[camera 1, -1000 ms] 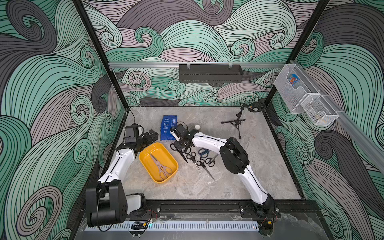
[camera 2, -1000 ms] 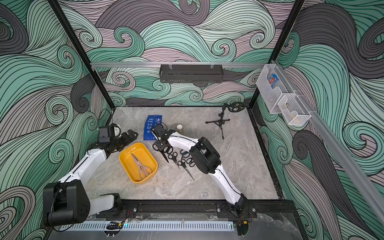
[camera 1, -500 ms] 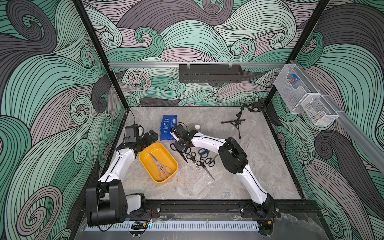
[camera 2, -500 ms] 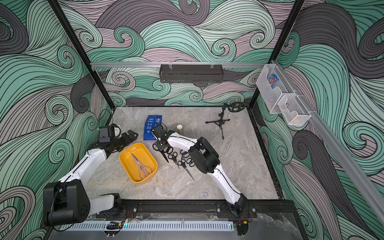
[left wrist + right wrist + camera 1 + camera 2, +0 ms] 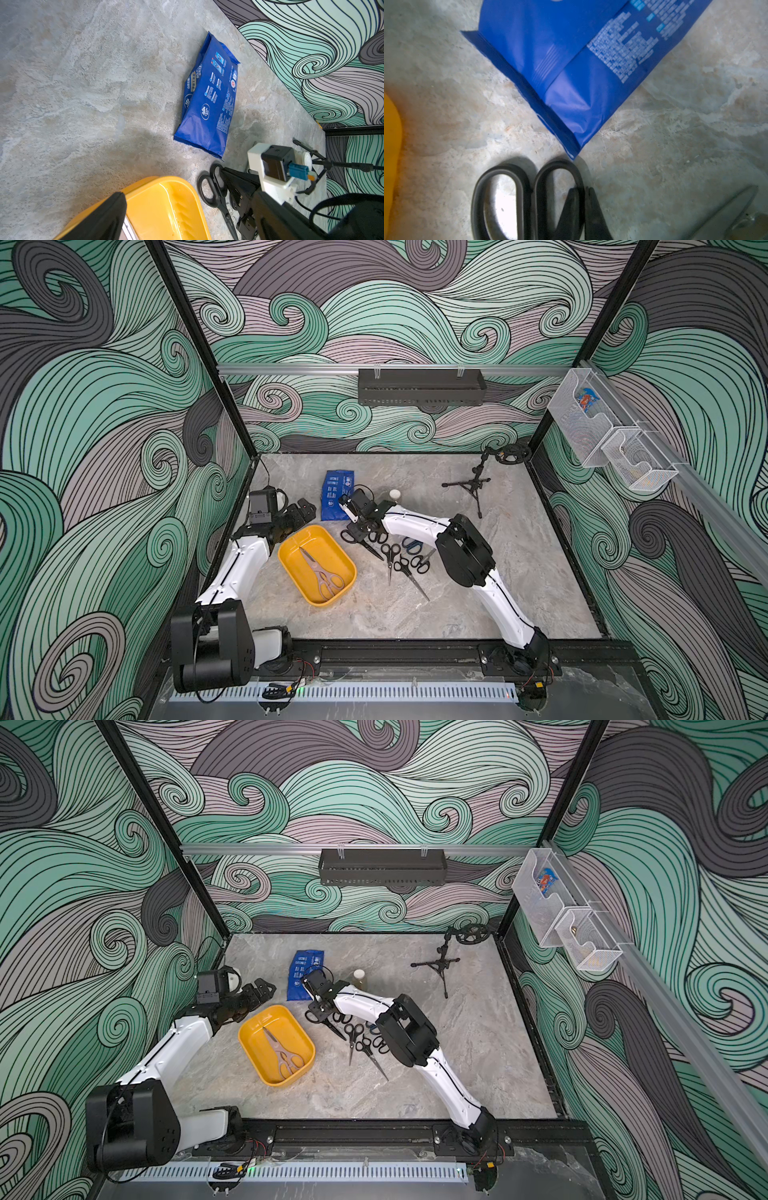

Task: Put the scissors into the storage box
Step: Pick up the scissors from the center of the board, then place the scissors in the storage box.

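The yellow storage box (image 5: 328, 547) (image 5: 286, 1027) sits left of centre with a pinkish pair of shears (image 5: 322, 578) lying in it. Just right of its far corner lies a big black-handled pair of scissors (image 5: 351, 537) (image 5: 500, 199). My right gripper (image 5: 360, 526) (image 5: 584, 207) is shut on one handle loop of it, low at the table. Several smaller scissors (image 5: 399, 562), one blue-handled (image 5: 411, 545), lie by the right forearm. My left gripper (image 5: 301, 510) (image 5: 259, 990) hovers open over the box's far left corner, both fingers (image 5: 104, 216) showing.
A blue wipes pack (image 5: 336, 493) (image 5: 571, 52) lies just beyond the held scissors, with a small white-capped bottle (image 5: 395, 493) beside it. A black mini tripod (image 5: 469, 485) stands at the back right. A black bin (image 5: 419, 387) and mesh baskets (image 5: 602, 427) hang on the walls.
The right gripper's jaws have come together on the black scissors' handle loop. Both arms have otherwise stayed almost still.
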### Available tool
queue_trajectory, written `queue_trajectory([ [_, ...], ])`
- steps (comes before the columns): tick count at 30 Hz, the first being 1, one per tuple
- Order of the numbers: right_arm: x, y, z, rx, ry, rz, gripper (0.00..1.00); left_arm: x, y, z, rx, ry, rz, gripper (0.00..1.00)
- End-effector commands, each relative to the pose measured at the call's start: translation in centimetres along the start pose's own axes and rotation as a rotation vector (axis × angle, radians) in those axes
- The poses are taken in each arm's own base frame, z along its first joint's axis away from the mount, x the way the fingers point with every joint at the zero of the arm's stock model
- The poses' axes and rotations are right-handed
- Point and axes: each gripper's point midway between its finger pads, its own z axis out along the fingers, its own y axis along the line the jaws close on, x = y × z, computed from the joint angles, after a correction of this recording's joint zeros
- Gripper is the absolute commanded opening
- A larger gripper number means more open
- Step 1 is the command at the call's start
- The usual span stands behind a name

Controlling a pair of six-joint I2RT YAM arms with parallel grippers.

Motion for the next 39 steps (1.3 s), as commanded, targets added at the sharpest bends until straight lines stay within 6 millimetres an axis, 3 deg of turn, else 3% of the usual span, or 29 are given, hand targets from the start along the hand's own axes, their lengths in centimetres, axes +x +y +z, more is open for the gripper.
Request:
queue_trajectory([
  [1,0.8,-1.1,0.3,0.032,0.032,-0.007,0.00,-1.0,-0.6,-0.2,-0.002,-0.014,0.023,0.98],
  [5,-1.1,-1.7,-2.1,0.018,-0.022,0.031,0.00,-1.0,-0.6,0.0,-0.001,-0.010,0.009,0.99],
  [14,-6.1,-3.9,-10.6,-0.003,-0.181,0.153,0.00,-1.4,-0.4,0.2,-0.001,-0.018,-0.046,0.99],
  [19,-7.5,-3.0,-14.0,-0.091,-0.233,0.229,0.00,-1.8,0.9,-0.5,-0.017,-0.059,-0.110,0.99],
  [23,-8.4,-0.8,-15.8,-0.193,-0.253,0.276,0.00,-2.1,3.4,-1.3,-0.065,-0.097,-0.175,0.98],
  [31,-9.3,5.8,-16.4,-0.287,-0.262,0.266,0.00,-3.2,8.9,-2.7,-0.199,-0.182,-0.310,0.99],
  [39,-8.8,11.2,-13.5,-0.331,-0.248,0.268,0.00,-3.9,12.1,-4.1,-0.347,-0.231,-0.349,0.99],
])
